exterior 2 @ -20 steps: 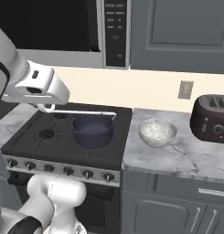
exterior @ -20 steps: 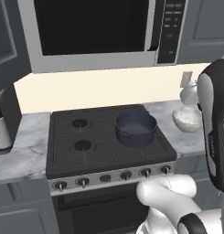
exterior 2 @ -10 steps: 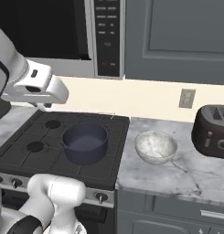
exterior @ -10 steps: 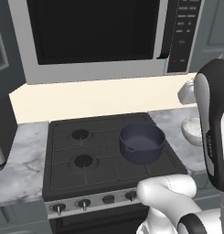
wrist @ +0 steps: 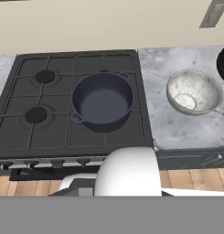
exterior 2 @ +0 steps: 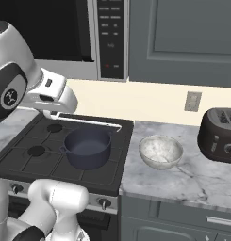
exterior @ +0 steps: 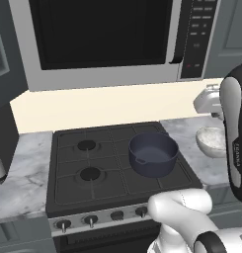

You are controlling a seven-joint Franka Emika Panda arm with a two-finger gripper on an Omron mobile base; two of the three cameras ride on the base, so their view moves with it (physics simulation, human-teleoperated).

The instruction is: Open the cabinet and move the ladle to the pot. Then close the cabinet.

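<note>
I see the dark blue round metal pot (wrist: 103, 101) at frame centre on the black stove (wrist: 22, 132); my gripper's fingers are closed on the white ladle.

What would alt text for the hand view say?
Looking down on a black stove with an empty dark pot on its right burners. Right of it, a pale bowl sits on the marble counter, below a cream wall.

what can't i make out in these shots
Cabinet: right base view, top cut by the frame edge, inside hidden behind its door.
Toaster: right base view, cut by the right edge.
Bowl: left base view, partly behind the arm.
Microwave keypad: labels too small to read.
</note>
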